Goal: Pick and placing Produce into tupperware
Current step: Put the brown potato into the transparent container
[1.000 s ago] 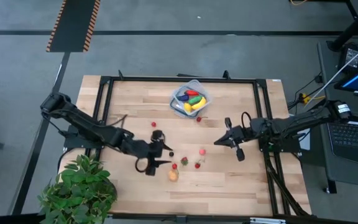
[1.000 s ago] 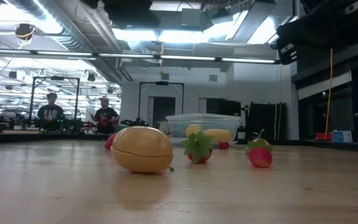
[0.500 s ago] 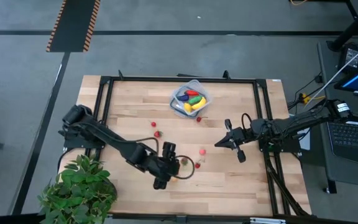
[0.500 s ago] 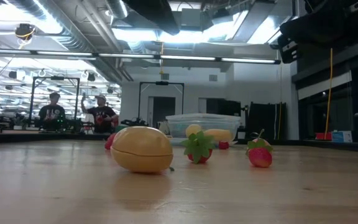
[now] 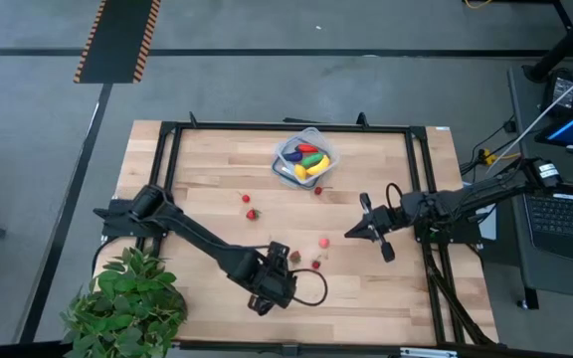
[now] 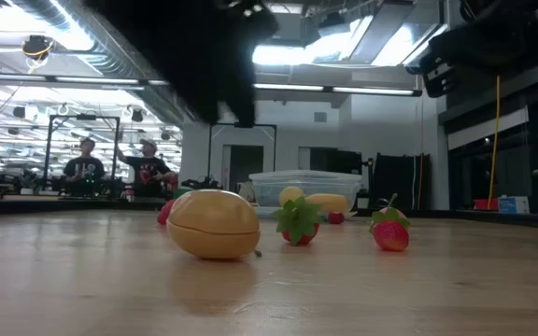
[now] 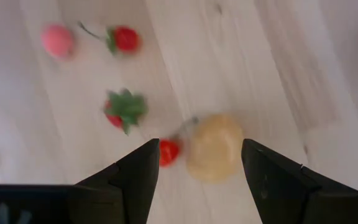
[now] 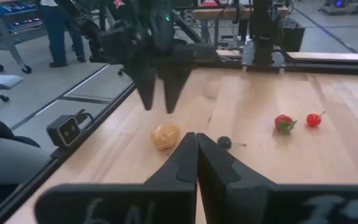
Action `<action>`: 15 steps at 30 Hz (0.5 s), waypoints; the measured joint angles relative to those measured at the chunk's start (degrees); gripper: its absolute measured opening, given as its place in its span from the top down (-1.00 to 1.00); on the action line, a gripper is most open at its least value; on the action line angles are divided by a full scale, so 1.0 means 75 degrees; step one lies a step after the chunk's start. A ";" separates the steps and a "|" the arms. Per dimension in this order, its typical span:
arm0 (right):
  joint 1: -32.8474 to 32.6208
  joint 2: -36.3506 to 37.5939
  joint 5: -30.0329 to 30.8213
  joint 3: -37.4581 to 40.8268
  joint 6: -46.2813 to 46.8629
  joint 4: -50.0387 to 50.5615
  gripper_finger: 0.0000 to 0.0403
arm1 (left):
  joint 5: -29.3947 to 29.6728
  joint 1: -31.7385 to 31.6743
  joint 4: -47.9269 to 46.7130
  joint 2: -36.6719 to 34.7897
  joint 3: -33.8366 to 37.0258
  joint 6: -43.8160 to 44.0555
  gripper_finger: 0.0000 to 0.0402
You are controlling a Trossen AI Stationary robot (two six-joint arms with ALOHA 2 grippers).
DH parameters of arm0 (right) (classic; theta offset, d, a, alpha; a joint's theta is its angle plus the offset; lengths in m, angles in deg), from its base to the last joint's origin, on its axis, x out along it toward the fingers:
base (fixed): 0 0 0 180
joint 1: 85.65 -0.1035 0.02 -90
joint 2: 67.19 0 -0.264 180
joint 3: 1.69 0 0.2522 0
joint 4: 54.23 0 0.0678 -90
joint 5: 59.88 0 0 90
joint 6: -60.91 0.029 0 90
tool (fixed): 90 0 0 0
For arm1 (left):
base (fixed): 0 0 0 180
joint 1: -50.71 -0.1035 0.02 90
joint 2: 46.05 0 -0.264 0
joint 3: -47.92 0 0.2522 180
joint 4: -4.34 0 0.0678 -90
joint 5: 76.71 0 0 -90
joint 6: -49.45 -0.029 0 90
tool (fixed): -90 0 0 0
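Beside strawberries point(image 7: 122, 109); tan produce point(image 7: 215, 147), unobstructed.

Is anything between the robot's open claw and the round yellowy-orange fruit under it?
No. In the right wrist view, only air separates the open left gripper from the round yellow-orange toy fruit on the light wooden table.

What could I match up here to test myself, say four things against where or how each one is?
Things:
1. left tool
2. right tool
3. clear container
4. tan round fruit

Places or states:
A. shut, over the table's right side
B. holds yellow, green and red pieces
C. lying on the bare wood near the small red berries
D. open, pointing down over the tan fruit

Pairs: 1-D, 2-A, 3-B, 4-C
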 joint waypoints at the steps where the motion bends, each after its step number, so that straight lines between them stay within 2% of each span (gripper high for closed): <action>1: -0.0040 0.0000 0.0000 0.0000 0.0076 0.0002 0.98 | -0.0003 0.0034 -0.0135 0.0055 0.0000 0.0007 -0.10; 5: -0.0200 -0.0003 0.0000 0.0012 0.0119 0.0037 0.98 | -0.0086 0.0169 -0.0445 0.0129 0.0000 0.0128 -0.10; 15: -0.0363 -0.0003 0.0003 0.0012 0.0305 0.0023 0.98 | -0.0112 0.0381 0.0038 0.0123 0.0000 0.0134 -0.10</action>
